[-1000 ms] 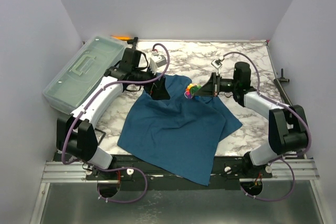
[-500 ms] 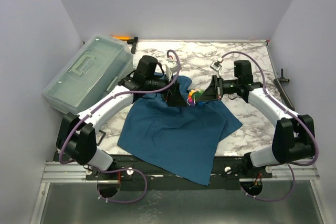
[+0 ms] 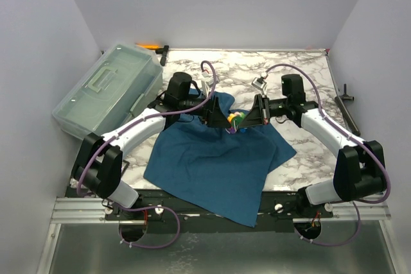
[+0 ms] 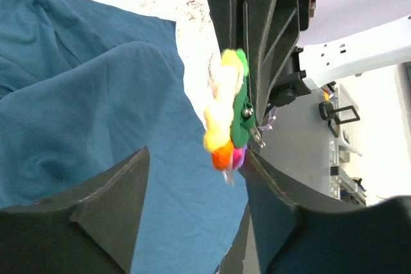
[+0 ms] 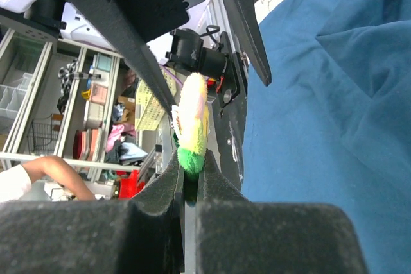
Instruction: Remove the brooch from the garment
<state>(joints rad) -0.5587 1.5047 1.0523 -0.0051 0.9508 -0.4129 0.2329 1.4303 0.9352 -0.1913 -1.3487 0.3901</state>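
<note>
Brooch [image 5: 192, 129] was clamped edge-on between the fingers of the R gripper [image 5: 188, 170] and held well above the shirt [image 3: 212, 158]. Whether it was pinned to the cloth couldn't be told. L gripper [image 4: 196, 158] was held w/ fingers apart, tips near the brooch, not touching. Shirt was spread over the table [image 3: 308, 75].

Table [image 3: 302, 75]: white marble-patterned top.
Garment [image 3: 218, 165]: dark teal T-shirt, centre, near hem hanging over the near edge.
Box [image 3: 106, 88]: translucent lidded case, far left.
Tool [image 3: 151, 47]: orange-handled, far-left corner, behind the box.
</note>
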